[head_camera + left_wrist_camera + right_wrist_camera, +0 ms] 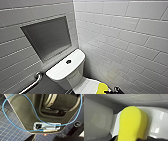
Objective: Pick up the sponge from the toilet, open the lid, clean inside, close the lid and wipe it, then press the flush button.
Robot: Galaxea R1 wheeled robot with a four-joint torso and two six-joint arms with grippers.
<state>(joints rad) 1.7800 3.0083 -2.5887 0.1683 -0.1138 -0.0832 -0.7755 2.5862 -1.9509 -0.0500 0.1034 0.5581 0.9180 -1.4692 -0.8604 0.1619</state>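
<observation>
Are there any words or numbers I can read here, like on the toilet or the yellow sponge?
No words, numbers or signs can be read anywhere.
Toilet: plain white, no brand to see.
Button: dark, too small to tell any mark.
Sponge: plain yellow, nothing printed.
Socket panel: blurred, no label to read.

Head view: even, diffuse light on white wall tiles, no hard shadows; niche reads darker grey. Tile lines bow toward edges, wide-angle. Soft sheen on toilet. Right wrist view: bright glare patches on the ceramic; sponge saturated, close, soft-edged. Left wrist view dim, floor tiles bluish.
</observation>
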